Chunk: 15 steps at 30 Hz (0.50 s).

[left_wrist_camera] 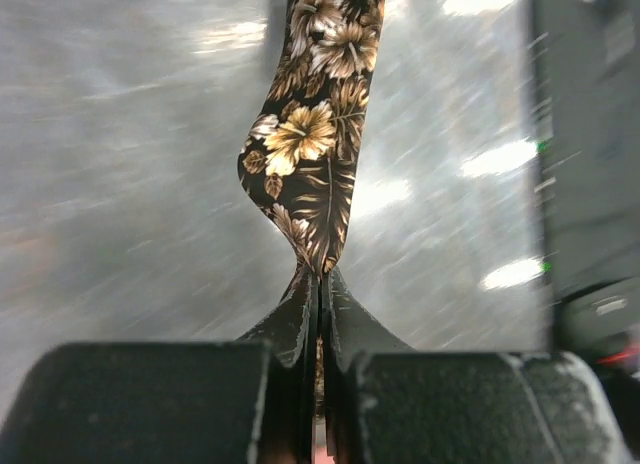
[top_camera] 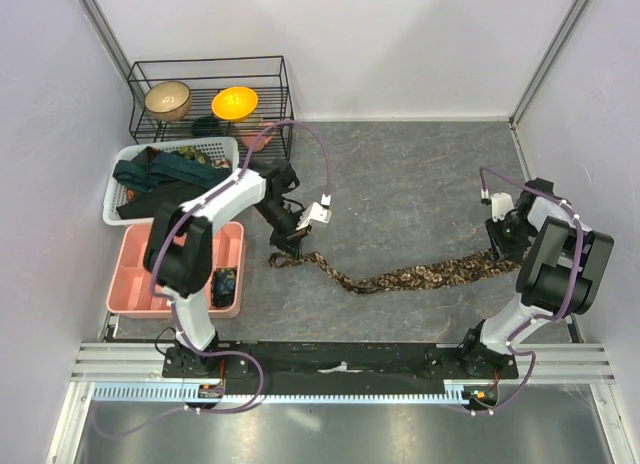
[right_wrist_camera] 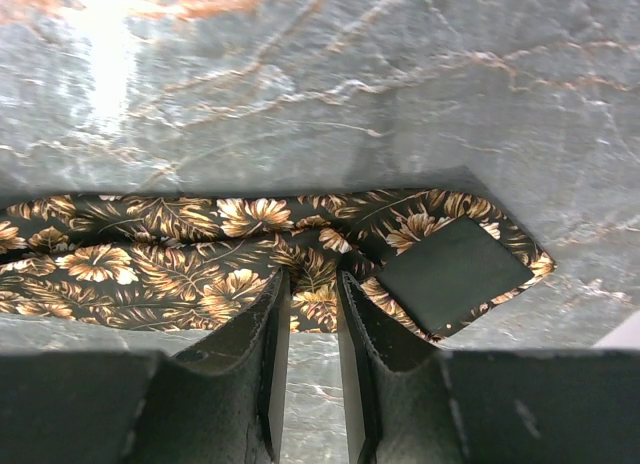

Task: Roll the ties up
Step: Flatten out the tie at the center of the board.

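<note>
Brown-tan leaf-print tie [top_camera: 400, 279], dark ground, lies stretched across the table [top_camera: 400, 184] from centre-left to the right edge. Left gripper [left_wrist_camera: 320, 284] is clamped tight on its twisted narrow end. Right gripper [right_wrist_camera: 312, 284] is slightly parted, tips at the wide end.

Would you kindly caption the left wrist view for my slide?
Left gripper shut on one end of the brown floral tie.
</note>
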Motion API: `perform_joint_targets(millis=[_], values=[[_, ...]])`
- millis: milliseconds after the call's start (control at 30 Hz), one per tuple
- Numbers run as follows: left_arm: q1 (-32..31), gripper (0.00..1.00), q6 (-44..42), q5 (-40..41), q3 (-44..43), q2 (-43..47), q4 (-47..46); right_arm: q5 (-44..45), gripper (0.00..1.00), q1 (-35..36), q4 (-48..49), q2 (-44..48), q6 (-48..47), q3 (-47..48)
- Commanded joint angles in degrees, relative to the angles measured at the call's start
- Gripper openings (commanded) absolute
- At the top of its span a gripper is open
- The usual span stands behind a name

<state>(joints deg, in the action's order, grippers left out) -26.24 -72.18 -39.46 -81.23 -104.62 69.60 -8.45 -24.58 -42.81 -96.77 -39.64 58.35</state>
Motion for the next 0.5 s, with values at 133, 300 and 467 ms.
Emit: perform_joint_targets(millis=[133,300,467], values=[[2.2,0.02,15.0,-16.2,-1.4,-14.1,18.6,3.7,0.30,-1.2,-0.3,-3.0,-2.3,2.6],[7.7,0.02,19.1,-15.7,-5.0,-21.1,17.6,5.1,0.30,-2.5,0.2,-3.9,-3.0,3.4],[11.1,0.11,24.8,-9.4,-8.9,-23.4,12.8,4.8,0.30,-2.7,0.4,-4.5,-2.9,3.5]])
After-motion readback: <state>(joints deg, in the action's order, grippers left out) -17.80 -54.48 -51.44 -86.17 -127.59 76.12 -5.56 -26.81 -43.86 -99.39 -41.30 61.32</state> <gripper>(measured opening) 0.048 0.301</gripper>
